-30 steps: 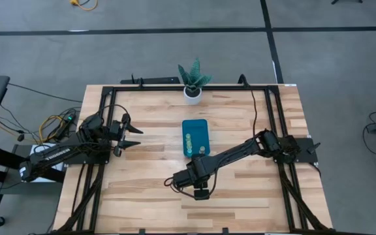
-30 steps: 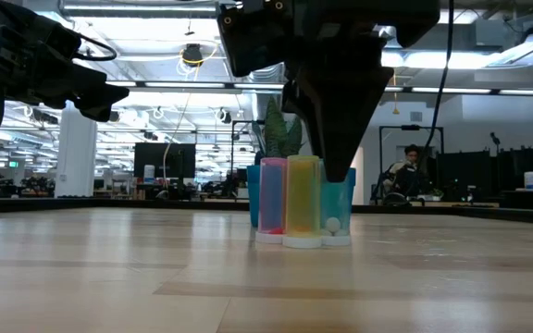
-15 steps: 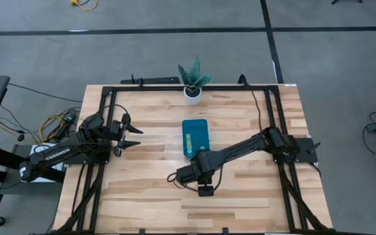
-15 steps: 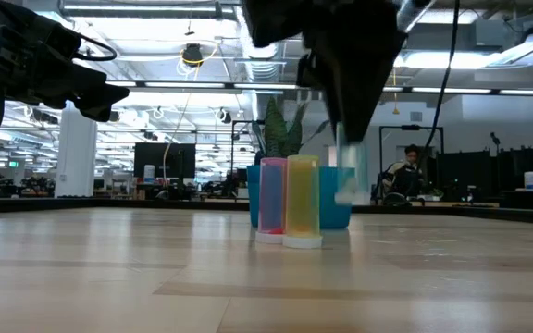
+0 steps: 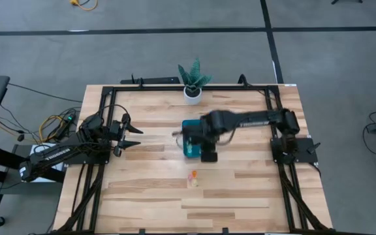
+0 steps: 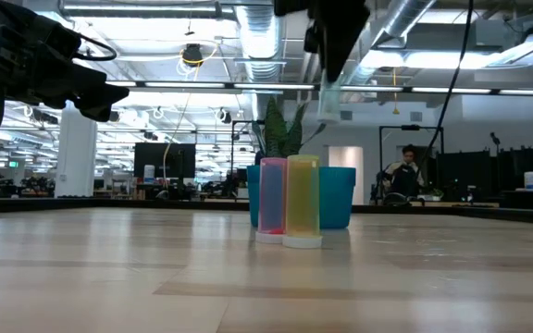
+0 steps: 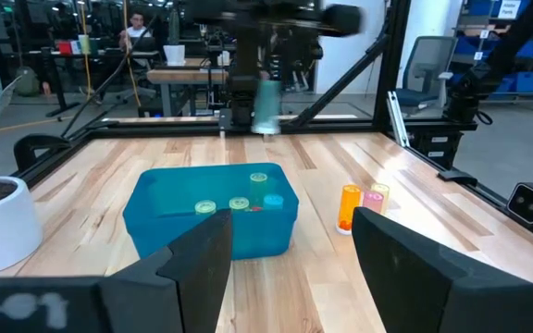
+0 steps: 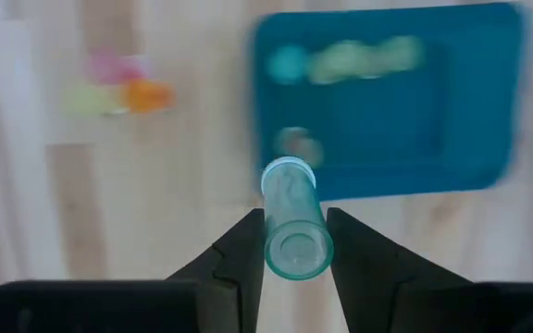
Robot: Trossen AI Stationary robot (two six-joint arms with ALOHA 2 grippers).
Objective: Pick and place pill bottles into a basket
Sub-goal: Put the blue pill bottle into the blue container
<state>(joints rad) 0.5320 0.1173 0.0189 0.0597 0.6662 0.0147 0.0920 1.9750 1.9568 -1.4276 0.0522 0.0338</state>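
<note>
Right arm carries a pale teal pill bottle over the basket

At frame centre in the high view the teal basket lies on the wooden table, a few bottles already in it; the right gripper hangs above its lower end, fingers closed snugly on a clear teal bottle, apparently held high to clear the rim before release. Below the basket, remaining bottles stand upright on the bare wood. The left gripper waits at middle left, fingers spread wide and holding nothing
</note>
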